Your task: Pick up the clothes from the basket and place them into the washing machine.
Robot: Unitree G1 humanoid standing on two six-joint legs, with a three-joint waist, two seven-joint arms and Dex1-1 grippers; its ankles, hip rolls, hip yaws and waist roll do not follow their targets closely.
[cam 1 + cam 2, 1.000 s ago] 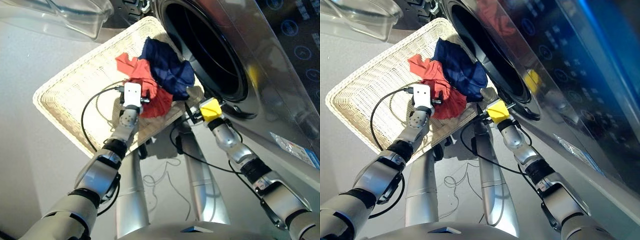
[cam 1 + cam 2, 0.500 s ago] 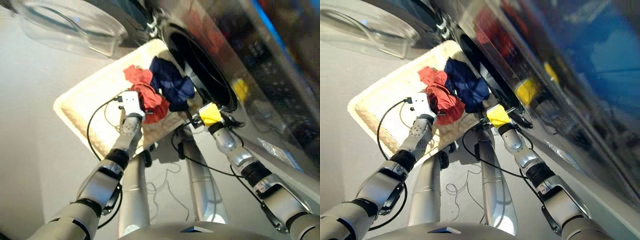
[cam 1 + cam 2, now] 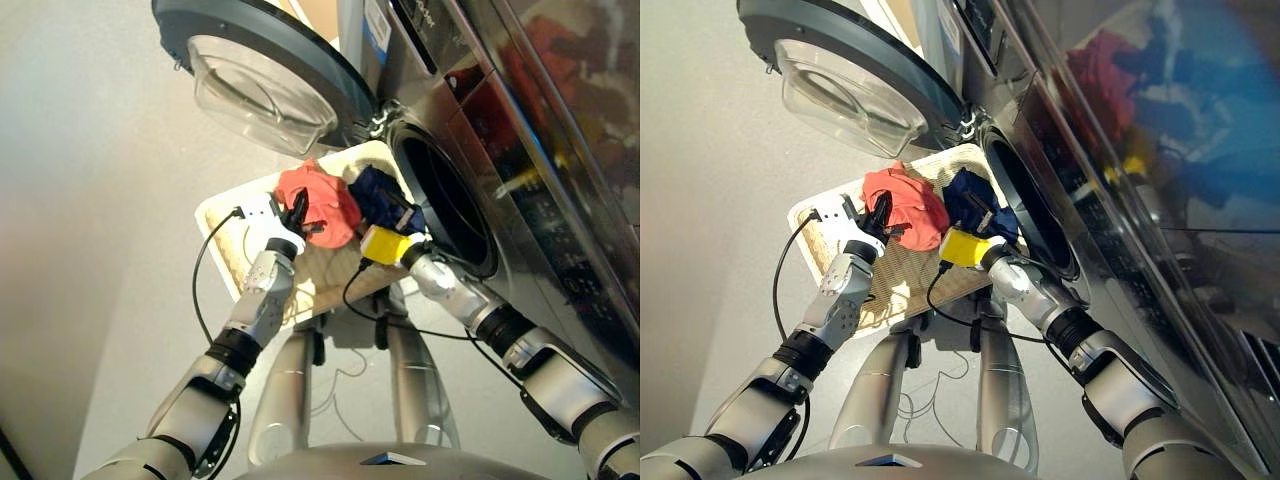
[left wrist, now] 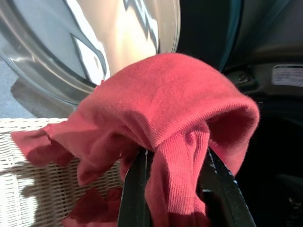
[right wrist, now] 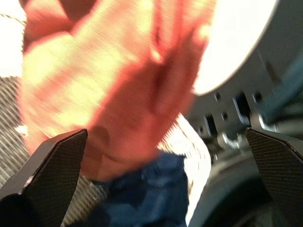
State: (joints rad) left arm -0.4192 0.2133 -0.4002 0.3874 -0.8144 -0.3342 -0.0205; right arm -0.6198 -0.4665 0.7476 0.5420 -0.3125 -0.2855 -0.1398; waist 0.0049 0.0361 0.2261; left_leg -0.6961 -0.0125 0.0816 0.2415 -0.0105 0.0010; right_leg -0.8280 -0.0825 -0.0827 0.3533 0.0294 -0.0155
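The coral red garment [image 3: 322,199] is bunched up above the cream basket [image 3: 228,214], and my left gripper [image 3: 298,214] is shut on its lower folds. In the left wrist view the red cloth [image 4: 165,118] drapes over and between both fingers [image 4: 135,189]. The navy garment [image 3: 378,193] lies at the basket's end nearest the washing machine's drum mouth [image 3: 447,205]. My right gripper [image 3: 406,218] is open just beside the navy cloth, holding nothing. Its wrist view shows red cloth [image 5: 104,80] and navy cloth [image 5: 147,198] ahead of the spread fingers.
The machine's round door [image 3: 265,85] stands swung open above and behind the basket. The machine's glossy dark front [image 3: 540,150] fills the right side. A black cable [image 3: 205,275] loops from my left wrist over the basket's edge. Grey floor [image 3: 90,250] lies to the left.
The camera has tilted up, bringing the door into view. My left gripper has raised the red garment off the basket. My right gripper has moved in over the basket, next to the navy garment.
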